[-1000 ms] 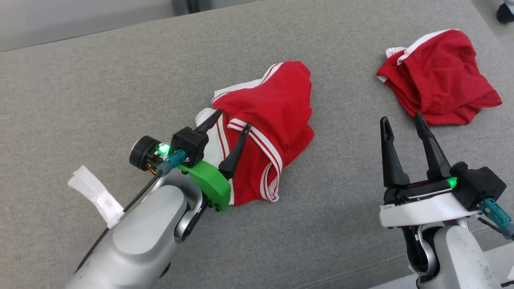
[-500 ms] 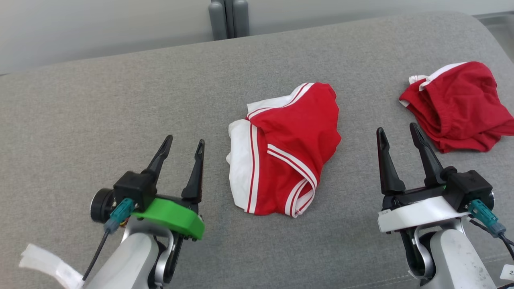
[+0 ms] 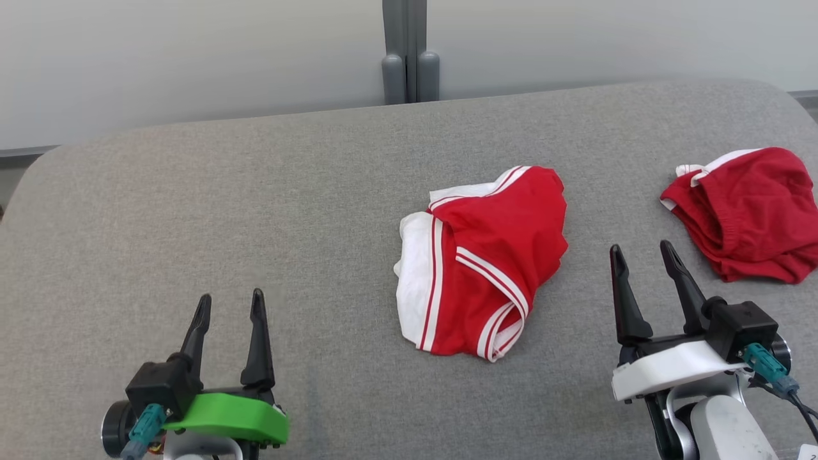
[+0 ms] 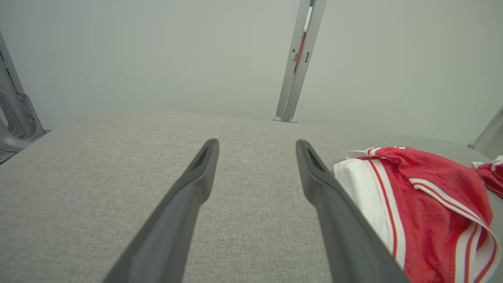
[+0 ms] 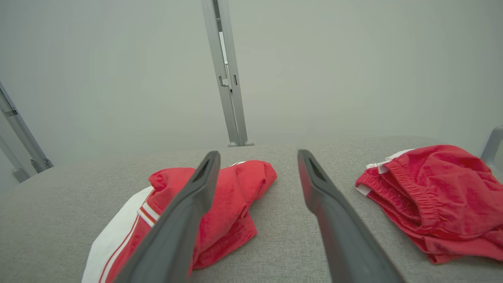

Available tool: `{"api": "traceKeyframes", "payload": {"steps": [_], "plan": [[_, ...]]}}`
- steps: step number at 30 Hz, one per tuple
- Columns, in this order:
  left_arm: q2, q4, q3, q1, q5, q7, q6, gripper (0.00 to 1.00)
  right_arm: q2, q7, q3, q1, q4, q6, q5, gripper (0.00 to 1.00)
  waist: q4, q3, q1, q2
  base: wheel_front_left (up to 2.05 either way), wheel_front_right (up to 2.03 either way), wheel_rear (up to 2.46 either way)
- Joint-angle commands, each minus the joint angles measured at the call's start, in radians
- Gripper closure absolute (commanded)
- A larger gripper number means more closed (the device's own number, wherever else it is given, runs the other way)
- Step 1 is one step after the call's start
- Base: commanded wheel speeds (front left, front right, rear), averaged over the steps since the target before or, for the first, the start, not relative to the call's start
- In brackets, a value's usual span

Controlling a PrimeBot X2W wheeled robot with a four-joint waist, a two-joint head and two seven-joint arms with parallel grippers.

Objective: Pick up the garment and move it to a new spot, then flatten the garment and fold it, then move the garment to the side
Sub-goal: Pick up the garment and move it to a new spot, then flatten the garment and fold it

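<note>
Pulled away from the garment [image 3: 492, 262] it was over a second ago, the left end effector [image 3: 231, 295] is sitting back at lower left.
Both end effectors are standing spread and empty; the garment is lying crumpled between them on the grey bench [image 3: 255, 191], touching neither, with the right end effector [image 3: 640, 246] near a second red garment [image 3: 748, 211].
</note>
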Motion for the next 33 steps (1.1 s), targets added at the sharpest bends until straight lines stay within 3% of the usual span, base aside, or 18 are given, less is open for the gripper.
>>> {"api": "traceKeyframes", "payload": {"steps": [1,20,33], "plan": [[-0.008,-0.003,0.017,0.027,0.017,0.0,-0.008,0.0,-0.002,-0.003,-0.004,0.014,0.008,-0.002,0.003,0.0,0.013,-0.013,0.0,-0.0001,0.0,0.0,0.0],[-0.088,0.034,0.129,0.078,0.095,0.0,-0.09,0.0,-0.002,-0.003,0.008,0.025,0.038,-0.002,0.009,0.0,0.013,-0.025,0.0,-0.0001,0.0,0.0,0.0],[-0.115,0.06,0.133,0.045,0.135,0.0,-0.134,0.0,-0.002,-0.003,0.005,0.017,0.029,-0.002,0.007,0.0,0.014,-0.007,0.0,-0.0001,0.0,0.0,0.0]]}}
